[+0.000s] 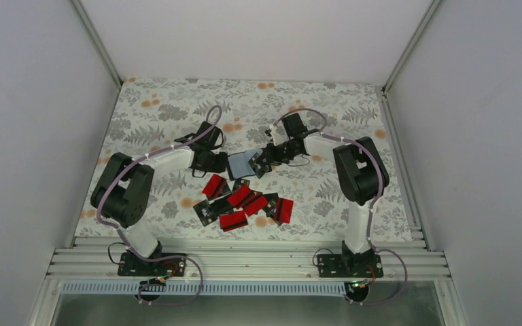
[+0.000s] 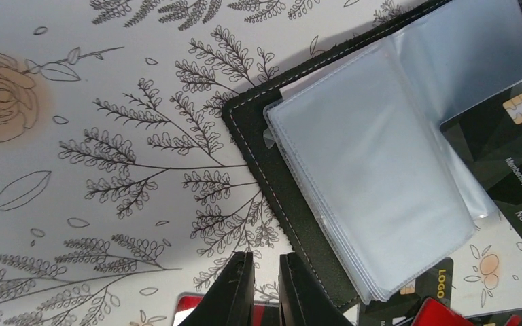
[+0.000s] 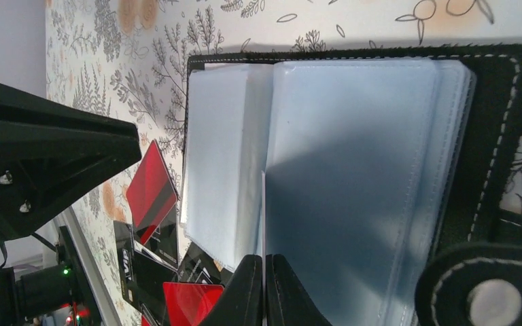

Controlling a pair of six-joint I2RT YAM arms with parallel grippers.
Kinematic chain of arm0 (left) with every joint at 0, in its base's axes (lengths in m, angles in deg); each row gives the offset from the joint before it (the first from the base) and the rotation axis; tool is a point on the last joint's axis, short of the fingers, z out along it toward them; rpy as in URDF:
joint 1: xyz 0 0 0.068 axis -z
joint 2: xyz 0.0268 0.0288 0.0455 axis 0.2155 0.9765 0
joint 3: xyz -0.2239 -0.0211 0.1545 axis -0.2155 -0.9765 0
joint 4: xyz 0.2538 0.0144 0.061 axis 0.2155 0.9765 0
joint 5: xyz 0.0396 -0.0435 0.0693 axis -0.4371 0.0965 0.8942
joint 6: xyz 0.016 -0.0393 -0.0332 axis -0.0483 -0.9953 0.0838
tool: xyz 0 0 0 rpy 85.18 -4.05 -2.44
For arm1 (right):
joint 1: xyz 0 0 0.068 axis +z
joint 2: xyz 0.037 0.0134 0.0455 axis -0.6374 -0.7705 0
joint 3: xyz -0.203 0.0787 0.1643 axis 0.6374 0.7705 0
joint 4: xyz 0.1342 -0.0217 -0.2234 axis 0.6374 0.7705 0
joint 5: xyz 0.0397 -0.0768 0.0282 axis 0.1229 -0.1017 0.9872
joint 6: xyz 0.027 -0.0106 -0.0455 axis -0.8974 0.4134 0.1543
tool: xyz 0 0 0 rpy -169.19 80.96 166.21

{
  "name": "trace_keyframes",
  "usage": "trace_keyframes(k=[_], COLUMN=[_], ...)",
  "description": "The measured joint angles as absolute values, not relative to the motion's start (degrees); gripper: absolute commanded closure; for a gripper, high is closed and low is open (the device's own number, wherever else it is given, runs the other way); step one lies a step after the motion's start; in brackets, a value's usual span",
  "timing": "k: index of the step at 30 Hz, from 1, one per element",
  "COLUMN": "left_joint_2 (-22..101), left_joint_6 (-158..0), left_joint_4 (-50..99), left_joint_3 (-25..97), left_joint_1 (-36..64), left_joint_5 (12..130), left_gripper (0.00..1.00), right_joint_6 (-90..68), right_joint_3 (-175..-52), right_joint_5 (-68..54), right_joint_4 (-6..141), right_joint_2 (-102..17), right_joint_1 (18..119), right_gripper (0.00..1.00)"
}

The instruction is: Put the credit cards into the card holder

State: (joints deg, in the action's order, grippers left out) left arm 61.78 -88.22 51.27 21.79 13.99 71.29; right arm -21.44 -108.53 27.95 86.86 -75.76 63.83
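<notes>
The card holder lies open on the floral cloth, its black stitched cover under clear blue-grey sleeves. My right gripper is shut on a black credit card, which shows edge-on as a thin white line in the right wrist view and rests tilted against the sleeves. My left gripper hovers by the holder's left edge. Its jaws stand a narrow slit apart, with cloth and part of a red and black card showing through. Several red and black credit cards lie in a loose pile in front of the holder.
The holder's snap strap sticks out at its right side. My left arm looms close beside the holder. An aluminium rail runs along the near edge, and white walls enclose the cloth.
</notes>
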Motion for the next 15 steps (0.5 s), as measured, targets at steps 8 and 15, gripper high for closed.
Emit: trace_keyframes(k=[8, 15], left_joint_2=[65.32, 66.91], left_joint_6=[-88.02, -87.89], left_joint_4=[48.71, 47.56], left_joint_3=[21.77, 21.75], left_joint_1=[13.91, 13.91], left_joint_5=[70.13, 69.59], left_gripper=[0.90, 0.90], right_joint_6=[-20.11, -19.41], right_joint_3=[-109.51, -110.80], right_joint_5=[29.72, 30.70], right_joint_4=[86.88, 86.90], right_joint_2=[-77.68, -78.47], right_joint_1=[63.83, 63.83], right_gripper=[0.96, 0.96])
